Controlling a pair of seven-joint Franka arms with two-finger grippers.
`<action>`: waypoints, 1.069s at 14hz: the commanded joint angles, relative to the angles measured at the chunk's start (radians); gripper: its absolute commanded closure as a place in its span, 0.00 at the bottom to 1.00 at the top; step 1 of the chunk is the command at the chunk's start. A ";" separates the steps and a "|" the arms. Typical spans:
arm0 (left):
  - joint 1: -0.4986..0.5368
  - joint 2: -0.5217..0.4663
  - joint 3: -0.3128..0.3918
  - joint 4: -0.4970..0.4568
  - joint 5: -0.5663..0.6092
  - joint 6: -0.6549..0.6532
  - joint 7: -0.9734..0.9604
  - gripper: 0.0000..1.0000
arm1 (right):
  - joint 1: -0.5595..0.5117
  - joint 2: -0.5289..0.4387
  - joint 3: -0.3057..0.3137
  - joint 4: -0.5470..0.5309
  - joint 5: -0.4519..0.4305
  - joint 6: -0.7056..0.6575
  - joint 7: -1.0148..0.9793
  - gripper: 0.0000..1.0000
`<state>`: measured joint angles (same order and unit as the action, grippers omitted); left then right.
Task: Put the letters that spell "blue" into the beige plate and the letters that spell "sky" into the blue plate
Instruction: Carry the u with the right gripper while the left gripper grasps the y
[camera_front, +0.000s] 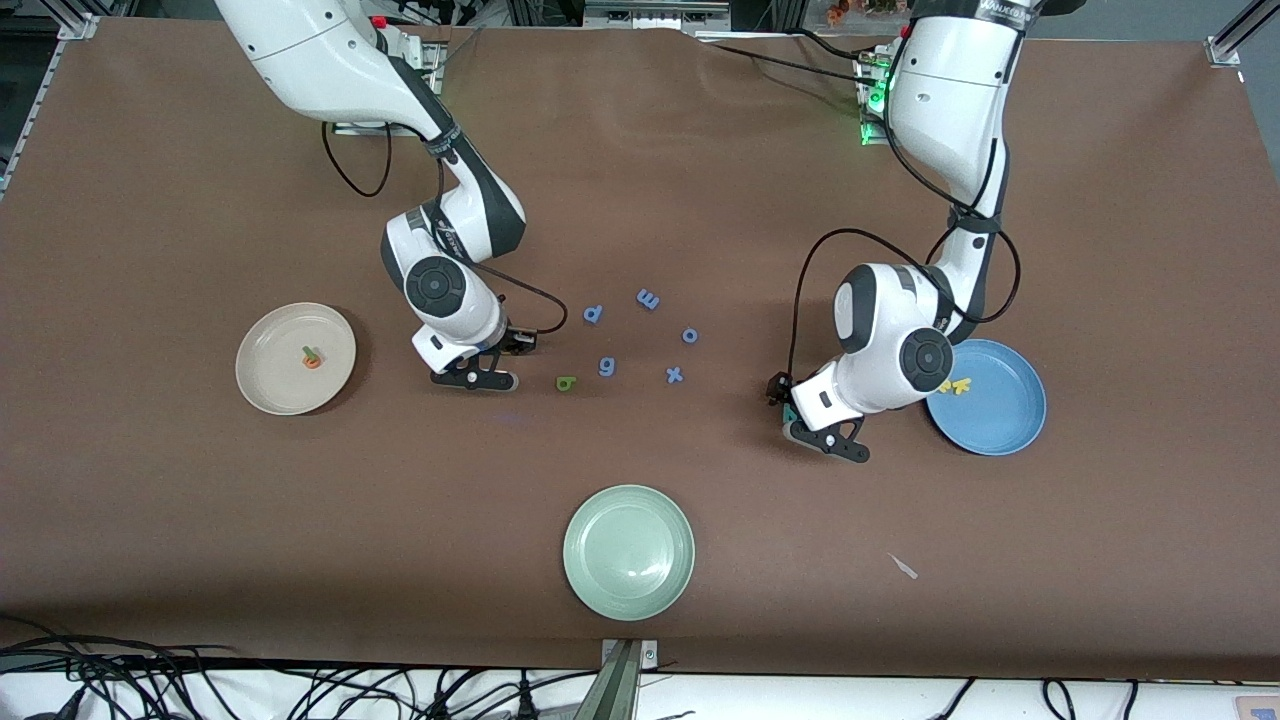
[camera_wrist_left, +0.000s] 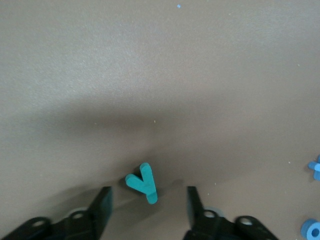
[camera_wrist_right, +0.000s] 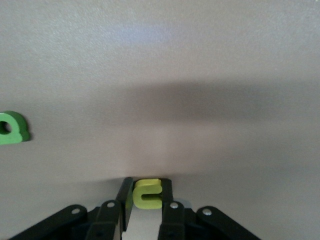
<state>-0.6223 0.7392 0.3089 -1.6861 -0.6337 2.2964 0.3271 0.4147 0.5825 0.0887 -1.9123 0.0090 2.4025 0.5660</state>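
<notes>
My right gripper (camera_wrist_right: 147, 184) is low on the table between the beige plate (camera_front: 270, 385) and the green b (camera_front: 567, 383), shut on the yellow u (camera_wrist_right: 148, 195). The b (camera_wrist_right: 12, 128) lies off to one side of it. An orange e (camera_front: 312, 361) and a thin green l (camera_front: 308, 351) lie in the beige plate. My left gripper (camera_wrist_left: 148, 206) is down beside the blue plate (camera_front: 995, 420), open, with the teal y (camera_wrist_left: 142, 182) flat on the table between its fingertips, touching neither. Yellow letters (camera_front: 955, 385) lie in the blue plate.
Blue-purple letters p (camera_front: 593, 314), m (camera_front: 648, 298), o (camera_front: 690, 336), g (camera_front: 606, 367) and x (camera_front: 675, 375) lie mid-table between the two grippers. A pale green plate (camera_front: 628, 552) sits nearer the front camera. A small white scrap (camera_front: 903, 566) lies near it.
</notes>
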 joint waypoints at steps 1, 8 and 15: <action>-0.024 0.031 0.016 0.029 -0.018 0.006 -0.065 0.48 | -0.010 -0.039 -0.014 0.053 0.011 -0.119 -0.063 0.83; -0.030 0.045 0.016 0.029 -0.011 0.021 -0.089 0.63 | -0.017 -0.113 -0.288 0.065 0.014 -0.336 -0.598 0.84; -0.027 0.028 0.019 0.028 0.045 0.017 -0.072 1.00 | -0.129 -0.024 -0.363 0.087 0.002 -0.342 -0.747 0.39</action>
<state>-0.6402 0.7556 0.3165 -1.6748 -0.6142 2.3126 0.2495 0.3030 0.5395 -0.2800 -1.8432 0.0088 2.0545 -0.1631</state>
